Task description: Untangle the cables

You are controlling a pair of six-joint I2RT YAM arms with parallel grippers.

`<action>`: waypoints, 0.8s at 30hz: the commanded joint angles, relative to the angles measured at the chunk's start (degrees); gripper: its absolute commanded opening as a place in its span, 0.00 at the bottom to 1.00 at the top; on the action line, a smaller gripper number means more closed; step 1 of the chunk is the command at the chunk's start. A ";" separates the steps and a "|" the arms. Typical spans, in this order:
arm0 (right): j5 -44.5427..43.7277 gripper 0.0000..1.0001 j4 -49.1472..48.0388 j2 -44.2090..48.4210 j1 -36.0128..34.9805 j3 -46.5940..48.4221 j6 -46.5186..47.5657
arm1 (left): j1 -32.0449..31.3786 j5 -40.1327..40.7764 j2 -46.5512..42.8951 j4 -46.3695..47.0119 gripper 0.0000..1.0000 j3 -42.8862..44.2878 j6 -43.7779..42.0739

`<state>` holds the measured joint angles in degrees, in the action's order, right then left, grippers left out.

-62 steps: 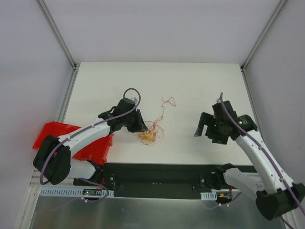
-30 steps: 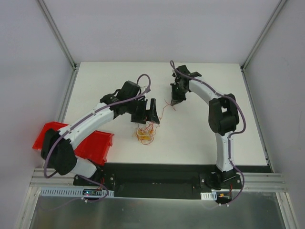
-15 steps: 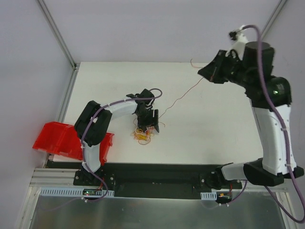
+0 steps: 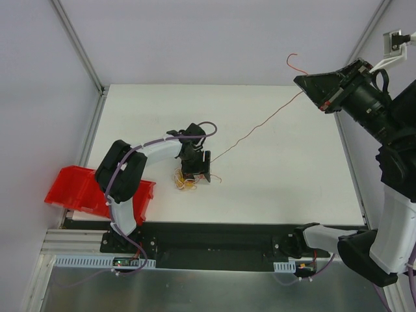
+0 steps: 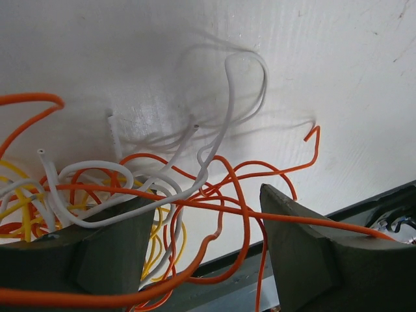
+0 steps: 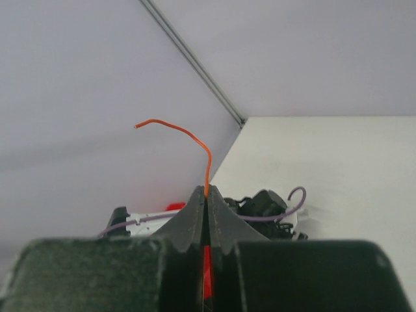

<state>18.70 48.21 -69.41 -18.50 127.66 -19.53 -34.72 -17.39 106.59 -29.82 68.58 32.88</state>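
Note:
The cables (image 4: pixel 185 182) lie as a small orange, yellow and white tangle on the white table (image 4: pixel 279 175). My left gripper (image 4: pixel 197 167) sits low over the tangle's right side, open. In the left wrist view orange cables (image 5: pixel 227 203) cross the gap between its fingers (image 5: pixel 84 255), with white cable (image 5: pixel 221 130) and yellow cable (image 5: pixel 162 242) to the left. My right gripper (image 4: pixel 300 82) is raised at the far right, shut on one red-orange cable (image 4: pixel 260 127) that runs taut back to the tangle. Its free end (image 6: pixel 170 126) curls above the shut fingertips (image 6: pixel 207 195).
A red bin (image 4: pixel 97 192) stands at the table's near left corner, beside the left arm's base. The black mounting rail (image 4: pixel 214 237) runs along the near edge. Grey walls with metal frame posts (image 4: pixel 78 45) enclose the table on three sides.
My right arm has risen and swung further right, drawing the red-orange cable longer and tauter out of the tangle. The left gripper has shifted slightly left and down on the tangle.

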 commanded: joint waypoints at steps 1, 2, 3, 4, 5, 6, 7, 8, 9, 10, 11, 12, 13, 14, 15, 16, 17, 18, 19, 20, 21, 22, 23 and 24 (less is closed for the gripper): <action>-2.17 0.00 -12.95 1.64 0.48 4.60 -3.76 | 2.02 3.24 -1.29 -1.12 0.65 -2.92 -2.39; -3.05 0.00 -13.48 1.90 0.57 5.58 -3.50 | 2.81 2.37 -1.21 -0.42 0.65 -3.70 -2.21; -4.45 0.00 -13.66 2.17 0.57 6.37 -3.32 | 3.42 2.18 -1.20 -0.06 0.65 -4.23 -2.12; -6.37 0.00 -14.01 3.04 0.57 6.55 -2.97 | 3.95 2.79 -1.20 0.20 0.65 -4.59 -2.12; -7.96 0.00 -14.28 3.92 0.57 6.38 -2.45 | 4.48 3.32 -1.29 0.20 0.65 -4.85 -2.30; -9.89 0.00 -14.80 4.89 0.57 5.86 -1.83 | 4.83 3.76 -1.38 0.47 0.65 -4.94 -2.38; -11.74 0.00 -15.68 6.20 0.49 4.81 -1.05 | 5.18 3.85 -1.38 0.47 0.65 -5.03 -2.73; -13.67 0.00 -16.29 7.34 0.48 3.66 -0.69 | 5.45 3.77 -1.47 0.47 0.65 -5.12 -2.91; -15.86 0.00 -16.74 8.49 0.48 2.87 -0.34 | 5.80 3.42 -1.56 0.38 0.65 -5.12 -3.17; -16.93 0.00 -17.00 9.54 0.57 2.34 0.45 | 6.15 3.15 -1.73 0.47 0.65 -4.95 -3.26; -17.38 0.00 -17.53 10.42 0.49 1.29 1.15 | 6.42 3.58 -1.73 0.47 0.65 -4.86 -3.44; -18.08 0.00 -17.97 11.39 0.48 0.41 1.77 | 6.68 4.11 -1.64 0.47 0.65 -4.51 -3.70; -18.34 0.00 -18.15 12.01 0.48 -0.56 1.95 | 6.94 4.03 -1.38 0.38 0.65 -4.33 -3.79; -18.35 0.00 -18.06 12.62 0.48 -0.91 2.30 | 7.21 3.77 -1.12 0.38 0.65 -4.24 -3.79; -20.35 0.00 -17.97 12.80 0.48 -1.09 2.56 | 7.65 3.33 -0.86 0.21 0.65 -4.15 -3.70; -20.54 0.00 -17.80 12.98 0.48 -0.92 2.65 | 7.91 2.89 -0.85 0.20 0.65 -4.07 -3.53; -20.72 0.01 -17.62 13.07 0.48 -0.74 2.74 | 8.09 3.06 -0.94 0.29 0.65 -3.98 -3.62; -20.72 0.00 -17.71 13.07 0.48 -0.74 2.92 | 8.26 3.32 -1.03 0.21 0.65 -3.72 -3.79; -20.63 0.00 -17.71 12.98 0.48 -0.39 3.44 | 8.44 3.50 -1.20 0.03 0.65 -3.45 -3.79; -20.63 0.01 -17.62 12.89 0.57 -0.30 4.23 | 8.61 3.85 -1.55 -0.06 0.65 -3.28 -3.79; -20.63 0.00 -17.62 12.81 0.49 -0.30 4.93 | 8.88 3.94 -1.73 -0.06 0.65 -3.19 -3.88; -20.46 0.00 -17.53 12.72 0.48 -0.65 6.16 | 9.05 3.94 -2.08 -0.15 0.65 -2.92 -3.97; -20.37 0.00 -17.53 12.54 0.48 -1.44 6.95 | 9.32 3.42 -2.69 -0.23 0.65 -2.75 -3.97; -20.54 0.00 -17.10 12.37 0.48 -2.31 7.40 | 9.41 2.46 -3.48 -0.23 0.66 -2.66 -3.97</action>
<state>-0.67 32.29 -54.85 -18.22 127.17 -15.99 -27.00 -19.38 105.10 -28.71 65.52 32.14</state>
